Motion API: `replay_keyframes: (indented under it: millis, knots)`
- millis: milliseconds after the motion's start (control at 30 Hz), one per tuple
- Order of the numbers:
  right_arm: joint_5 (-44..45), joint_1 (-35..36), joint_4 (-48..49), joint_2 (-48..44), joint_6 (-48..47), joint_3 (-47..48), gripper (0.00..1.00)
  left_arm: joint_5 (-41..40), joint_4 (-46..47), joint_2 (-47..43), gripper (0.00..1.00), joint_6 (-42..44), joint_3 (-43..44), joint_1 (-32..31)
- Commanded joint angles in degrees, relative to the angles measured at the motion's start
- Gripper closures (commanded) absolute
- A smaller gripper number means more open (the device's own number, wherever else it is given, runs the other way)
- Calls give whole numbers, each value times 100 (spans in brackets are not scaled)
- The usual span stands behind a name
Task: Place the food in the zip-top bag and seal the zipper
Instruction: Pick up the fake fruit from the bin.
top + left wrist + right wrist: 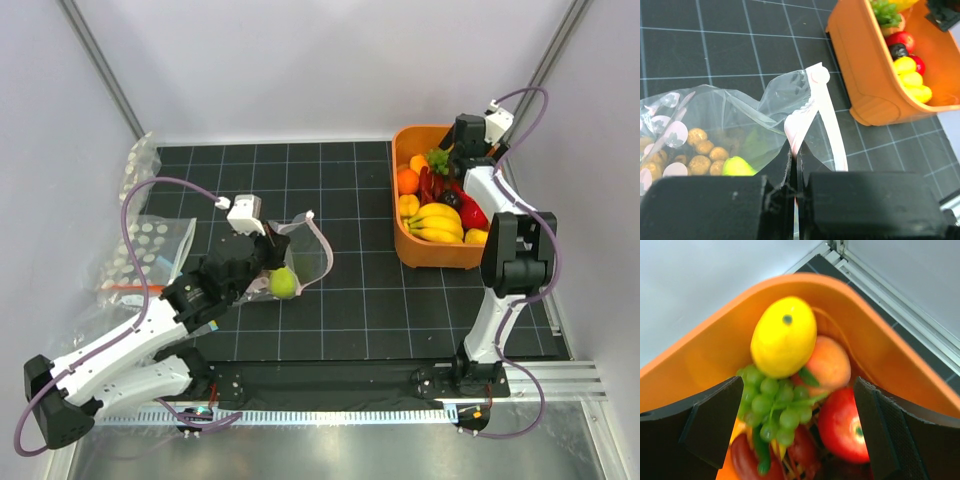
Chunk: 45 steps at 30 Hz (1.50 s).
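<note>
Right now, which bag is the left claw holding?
The pink-rimmed bag, fruit inside, rim pinched in the left claw. The white-dotted bags lie untouched at the mat's left edge.

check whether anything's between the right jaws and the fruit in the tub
Nothing visible. The right jaws stand open over the tub, and the lemon and grapes lie uncovered on top of the other fruit, straight ahead of them.
</note>
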Motion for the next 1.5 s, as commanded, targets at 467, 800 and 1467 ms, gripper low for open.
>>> replay_keyframes:
  millis: [467,800,1467]
  knots:
    - [-213,-350,797,1326,48,1270,1,515,331,-310,100,-279,-27,-8]
    - [16,-350,1007,835,-110,822,46,594,349,-187,100,-279,17,-16]
    - [-574,-245,-151,-1678,83,40,51,734,410,156,100,-217,69,-8]
